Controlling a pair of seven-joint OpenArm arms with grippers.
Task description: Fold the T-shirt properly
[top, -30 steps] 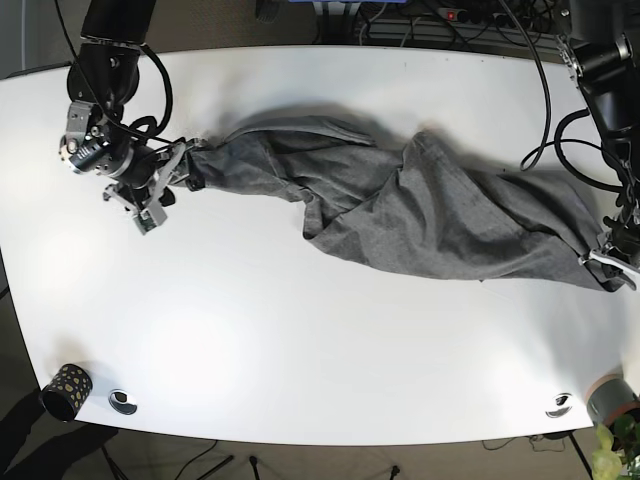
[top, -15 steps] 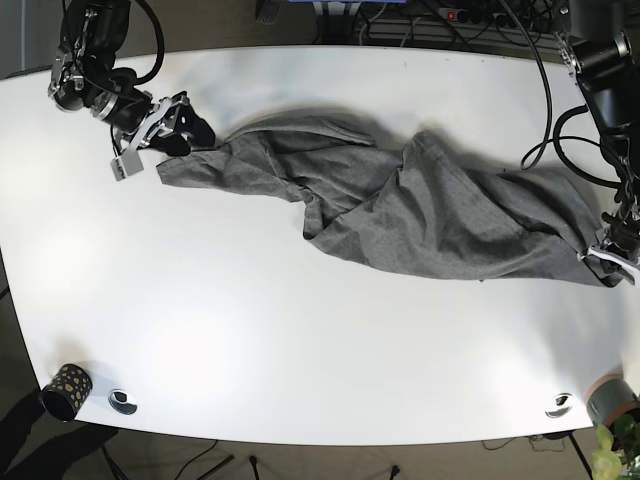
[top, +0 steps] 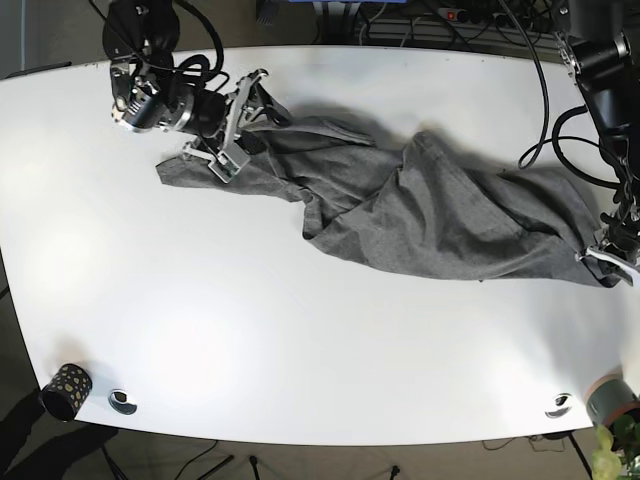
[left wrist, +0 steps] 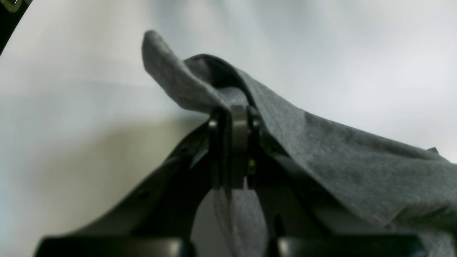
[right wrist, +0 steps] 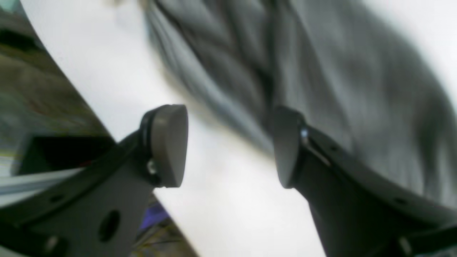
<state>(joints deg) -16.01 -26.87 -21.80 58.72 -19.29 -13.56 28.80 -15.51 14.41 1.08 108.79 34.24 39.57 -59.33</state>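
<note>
The grey T-shirt (top: 430, 210) lies crumpled and stretched across the white table (top: 300, 330), its left end (top: 172, 172) flat on the surface. My right gripper (top: 245, 125) is open and empty, over the shirt's upper left part. In the right wrist view its fingers (right wrist: 169, 142) stand wide apart around the gripper's middle (right wrist: 228, 142), with blurred shirt folds (right wrist: 321, 71) beyond. My left gripper (top: 610, 257) is shut on the shirt's right end at the table's right edge. In the left wrist view the gripper (left wrist: 232, 114) pinches a fold of the grey fabric (left wrist: 321, 142).
A black speckled cup (top: 65, 390) and a small round object (top: 123, 401) sit at the front left corner. Another round object (top: 560, 405) and a grey pot (top: 610, 398) sit at the front right. Cables (top: 440, 20) run behind the far edge.
My right gripper let go of the shirt's left end, rose toward the far left, then moved right over the shirt's upper left part. The left end now lies flat. The left arm has not moved.
</note>
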